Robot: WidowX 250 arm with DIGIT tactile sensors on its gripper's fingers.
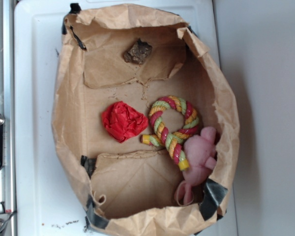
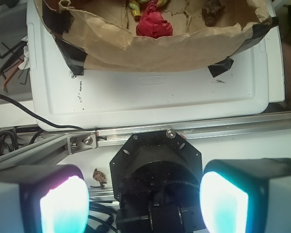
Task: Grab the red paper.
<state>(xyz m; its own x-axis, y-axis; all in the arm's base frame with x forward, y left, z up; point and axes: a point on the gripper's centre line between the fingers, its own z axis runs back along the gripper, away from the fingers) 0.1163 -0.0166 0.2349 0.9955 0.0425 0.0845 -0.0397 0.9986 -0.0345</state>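
The red paper [image 1: 123, 120] is a crumpled bright red ball lying on the floor of an open brown paper bag [image 1: 64, 98], left of centre. In the wrist view the red paper [image 2: 154, 24] shows just over the bag's near wall [image 2: 160, 53], at the top of the picture. My gripper [image 2: 144, 204] is open, its two glowing pads [image 2: 63, 206] spread wide with nothing between them. It hangs above the robot's black base [image 2: 155, 165], well short of the bag. The exterior view does not show the gripper.
Inside the bag, a red-yellow-green rope toy [image 1: 174, 125] lies right of the paper, a pink plush animal [image 1: 201, 152] beside it and a brown lump [image 1: 137, 51] at the far end. The bag stands on a white tray [image 2: 160, 97]; a metal rail [image 2: 233, 126] runs before it.
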